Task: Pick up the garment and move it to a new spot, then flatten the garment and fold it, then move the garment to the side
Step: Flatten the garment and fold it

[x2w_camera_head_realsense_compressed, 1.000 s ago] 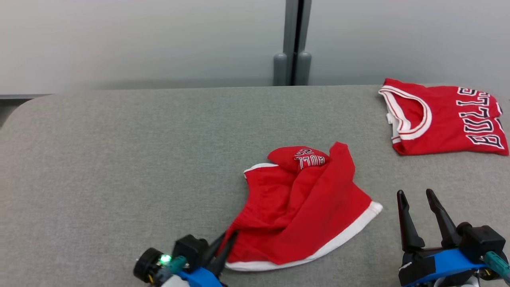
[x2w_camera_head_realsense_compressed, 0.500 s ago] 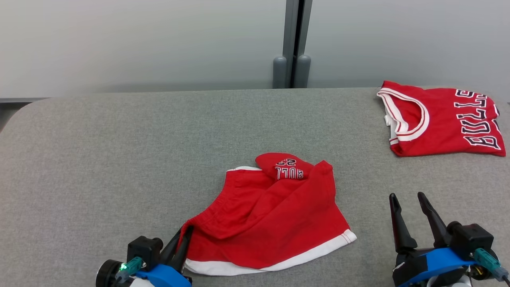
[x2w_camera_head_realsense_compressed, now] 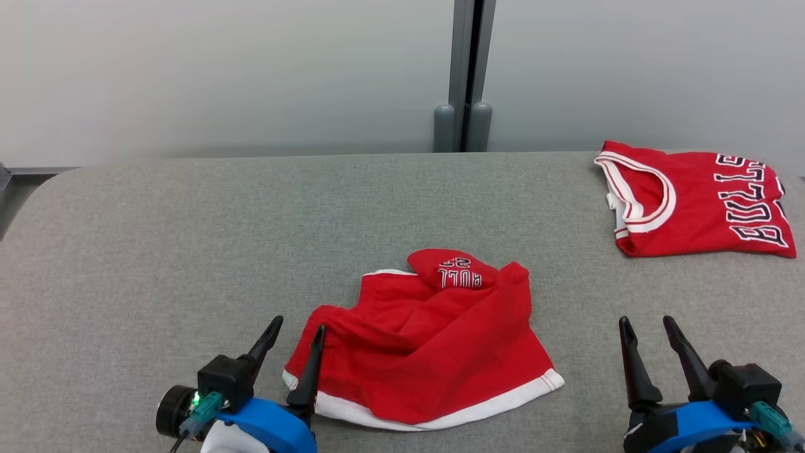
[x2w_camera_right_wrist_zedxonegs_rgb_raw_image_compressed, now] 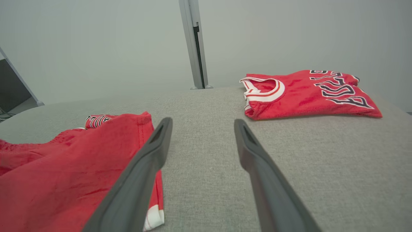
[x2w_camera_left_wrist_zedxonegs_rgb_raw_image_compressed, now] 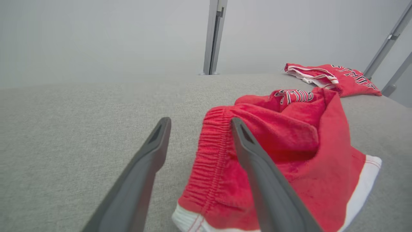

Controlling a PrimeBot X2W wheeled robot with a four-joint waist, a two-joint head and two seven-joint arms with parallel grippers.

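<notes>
The garment is a pair of red shorts with white trim, lying crumpled on the grey table at the front centre. Its elastic waistband faces my left gripper, which stands open at the garment's left corner, its right finger over the cloth's edge and nothing held. In the left wrist view the left gripper has the waistband just past its tips. My right gripper is open at the lower right, apart from the garment. In the right wrist view the right gripper points over bare table, the garment to its left.
A folded red jersey with black and white lettering lies at the table's far right; it shows too as jersey and jersey. A grey post stands against the wall behind the table. The table's left half is bare grey fabric.
My left gripper dragged the garment leftward by its corner, then opened and let it go. The cloth's left corner has not yet settled on the table. The right gripper stayed open and hardly moved.
</notes>
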